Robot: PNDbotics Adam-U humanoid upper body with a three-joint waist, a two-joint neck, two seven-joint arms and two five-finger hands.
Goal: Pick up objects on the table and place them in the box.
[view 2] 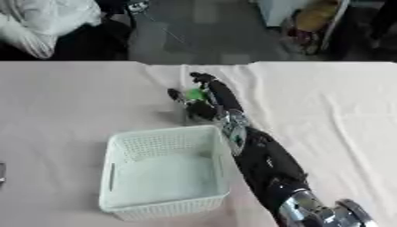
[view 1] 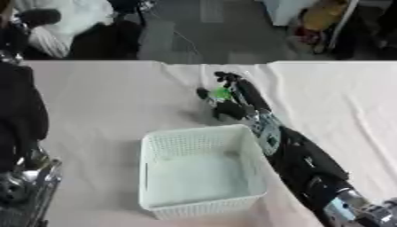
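A white mesh box (view 1: 195, 207) sits on the cloth-covered table, nothing visible inside it. My right arm reaches in from the lower right past the box's right side. My right hand (view 1: 232, 95) is just beyond the box's far right corner, fingers curled around a small green object (view 1: 223, 93). The object is partly hidden by the fingers. My left arm (view 1: 23, 177) shows at the left edge in the left eye view; its hand is raised above the table.
The table is covered with a pale cloth (view 1: 101, 97) with folds near the back middle. Beyond the far edge (view 1: 93, 60) is dark floor with bags and clutter. Bare cloth lies left and right of the box.
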